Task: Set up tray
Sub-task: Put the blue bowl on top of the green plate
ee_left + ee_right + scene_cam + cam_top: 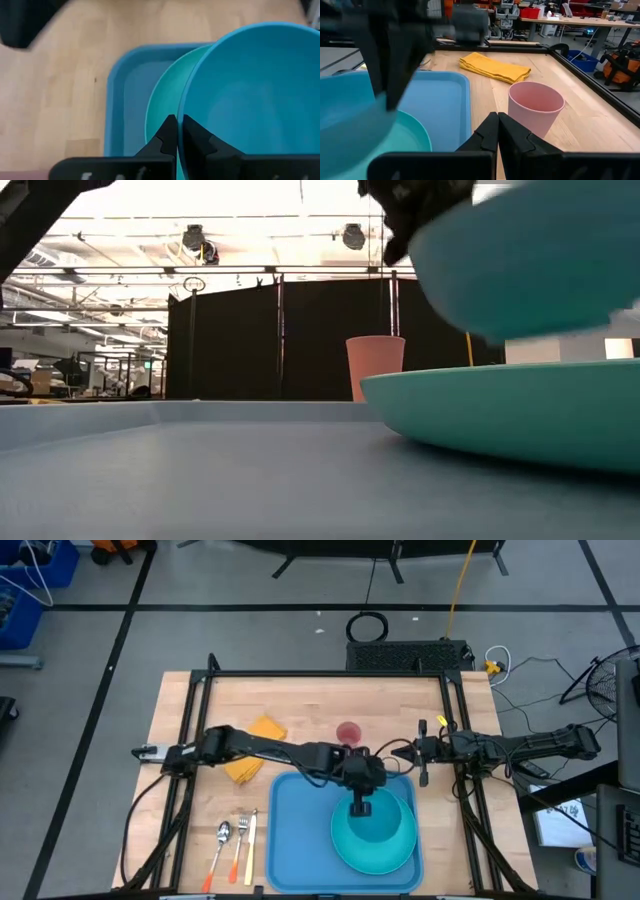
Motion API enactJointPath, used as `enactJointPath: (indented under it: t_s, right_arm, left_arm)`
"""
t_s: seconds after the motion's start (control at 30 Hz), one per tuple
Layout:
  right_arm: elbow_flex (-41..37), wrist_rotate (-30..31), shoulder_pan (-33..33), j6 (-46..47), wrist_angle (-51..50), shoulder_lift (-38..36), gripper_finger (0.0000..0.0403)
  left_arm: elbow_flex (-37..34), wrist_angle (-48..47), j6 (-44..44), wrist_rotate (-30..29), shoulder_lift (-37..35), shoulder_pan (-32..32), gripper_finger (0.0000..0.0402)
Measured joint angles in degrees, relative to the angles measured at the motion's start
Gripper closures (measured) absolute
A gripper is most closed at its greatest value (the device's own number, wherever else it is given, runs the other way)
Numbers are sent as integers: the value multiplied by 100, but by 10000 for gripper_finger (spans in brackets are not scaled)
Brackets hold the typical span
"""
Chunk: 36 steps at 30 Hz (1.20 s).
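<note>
The light-blue tray [300,830] lies on the wooden table with a round teal plate [372,858] on its right half. My left gripper [361,802] reaches over the tray from the left and is shut on a blue bowl [385,820], which hangs just above the plate [520,410]. In the low view the bowl [530,260] is tilted and clear of the plate. My right gripper [498,125] is shut and waits off the tray's far right corner, near the pink cup [535,107]. My left gripper pinches the bowl's rim [184,117] on the side toward the table's far edge, one finger [167,132] outside the wall and the other finger [197,135] inside. The fingers come from above, pointing down. The bowl is lifted clear of the plate [162,100] and tilted.
The pink cup [348,732] stands upright just beyond the tray's far edge. A folded yellow cloth [255,750] lies to the tray's far left under the left arm. A spoon, a fork and a knife [235,840] lie left of the tray. The left half of the tray [125,90] is bare.
</note>
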Motion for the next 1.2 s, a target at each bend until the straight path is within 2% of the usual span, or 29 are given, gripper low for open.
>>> enactJointPath:
  t_s: [0.27, 0.47, 0.83, 1.2]
  right_arm:
    - [0, 2, 0, -55, -9, 0, 403]
    - [0, 3, 0, -63, -14, 0, 403]
    - [0, 155, 0, -58, -17, -1, 403]
    - [0, 138, 0, -48, -50, 0, 403]
  left_arm:
    - [0, 46, -259, 71, 389, 4, 394]
    - [-2, 43, -399, 367, 437, -21, 394]
    - [-2, 280, -471, 286, 489, -249, 394]
    - [0, 498, -550, 415, 710, -206, 394]
